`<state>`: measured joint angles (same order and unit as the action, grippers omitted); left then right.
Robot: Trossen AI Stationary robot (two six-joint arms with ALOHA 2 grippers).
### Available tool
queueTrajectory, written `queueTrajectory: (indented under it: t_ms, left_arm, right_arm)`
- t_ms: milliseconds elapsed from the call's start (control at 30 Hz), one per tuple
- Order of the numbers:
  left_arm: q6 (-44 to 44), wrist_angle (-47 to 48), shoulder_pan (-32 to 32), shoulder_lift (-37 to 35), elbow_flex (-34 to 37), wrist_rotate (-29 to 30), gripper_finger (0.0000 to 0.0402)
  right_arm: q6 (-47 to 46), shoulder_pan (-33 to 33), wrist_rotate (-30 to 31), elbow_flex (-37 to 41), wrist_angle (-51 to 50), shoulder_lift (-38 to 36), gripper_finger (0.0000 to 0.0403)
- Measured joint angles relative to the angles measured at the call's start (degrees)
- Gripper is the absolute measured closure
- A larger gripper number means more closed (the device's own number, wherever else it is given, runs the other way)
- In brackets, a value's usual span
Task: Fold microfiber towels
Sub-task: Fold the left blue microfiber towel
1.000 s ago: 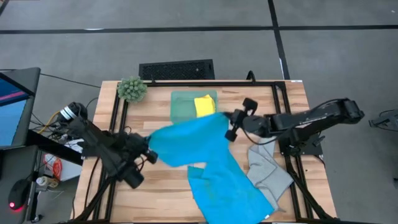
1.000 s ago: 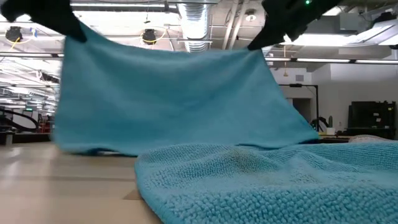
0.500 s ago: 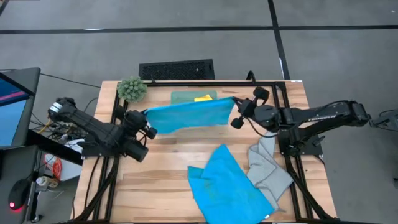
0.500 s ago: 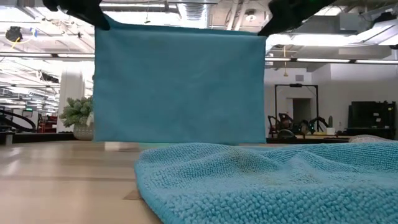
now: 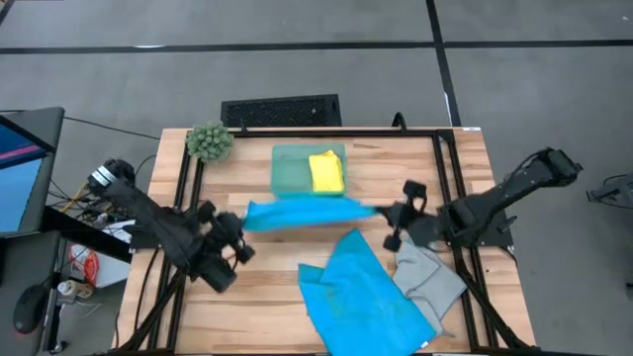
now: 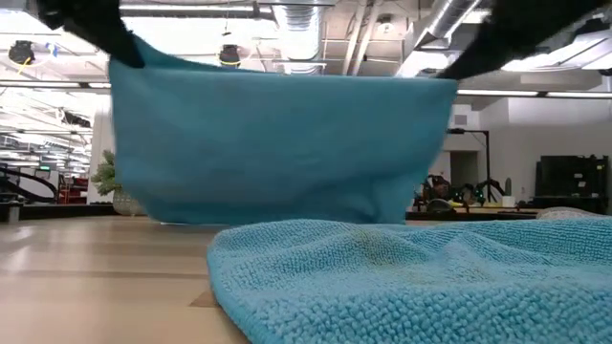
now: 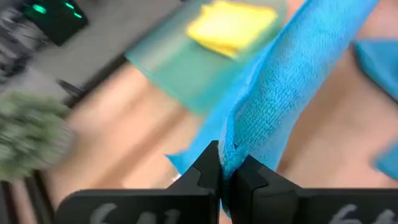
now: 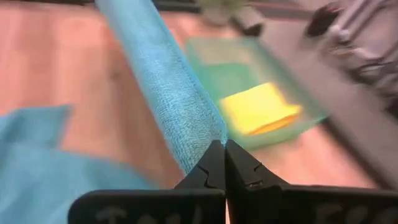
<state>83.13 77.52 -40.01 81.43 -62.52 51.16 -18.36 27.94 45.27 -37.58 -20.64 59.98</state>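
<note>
A bright blue microfiber towel (image 5: 307, 213) hangs as a sheet (image 6: 277, 143) between my two grippers over the table's middle. Whether its lower edge meets the wood cannot be told. My left gripper (image 5: 241, 225) is shut on its left upper corner and my right gripper (image 5: 386, 213) on its right upper corner. A second blue towel (image 5: 361, 287) lies crumpled on the table near the front, and a grey towel (image 5: 430, 272) lies bunched right of it. A yellow towel (image 5: 326, 170) lies folded in the teal tray (image 5: 292, 168). My left gripper pinches the hanging towel's left upper corner (image 7: 235, 144) between its two fingers, coming from the table's left and slanting down. The cloth hangs below the hold. My right gripper pinches the right upper corner (image 8: 211, 134) between its two fingers, coming from the table's right and slanting down. The top edge runs stretched between both holds.
A fuzzy green plant ball (image 5: 210, 141) stands at the far left corner. A black frame rail (image 5: 450, 168) runs along the table's right side. Bare wood (image 5: 257, 297) lies at the near left.
Both grippers first carried the blue towel toward the far edge, where it hung flat over the tray, then brought it back toward the near edge and lower. The right gripper ended nearer the table's right edge. The towel's trailing lower part came off the second blue towel and hangs.
</note>
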Motion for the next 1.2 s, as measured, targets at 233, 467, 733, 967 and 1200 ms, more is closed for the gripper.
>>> queueTrajectory:
  t_ms: [233, 467, 733, 967, 1200]
  left_arm:
    - [6.84, -8.6, -6.25, 11.59, 0.0, -6.14, 0.0401]
    - [13.07, -7.46, -5.65, 18.09, -0.04, -6.7, 0.0401]
    - [11.96, -3.67, -1.47, 17.61, -0.02, -5.97, 0.0401]
    - [6.76, -3.33, 2.31, 17.61, 0.0, -7.77, 0.0401]
    - [3.55, -3.44, 4.66, 17.81, 0.04, -10.64, 0.0401]
  right_arm:
    - [-17.23, 11.3, -0.08, 3.36, 0.27, 1.01, 0.0393]
    - [-21.81, 10.12, -0.06, 4.6, 0.28, 6.66, 0.0393]
    - [-17.05, -0.46, 0.04, 5.09, 0.75, 11.76, 0.0393]
    - [-8.98, -9.07, -2.79, 5.09, 4.3, 11.77, 0.0392]
    - [-4.66, -14.34, -5.08, 5.09, 8.98, 17.29, 0.0392]
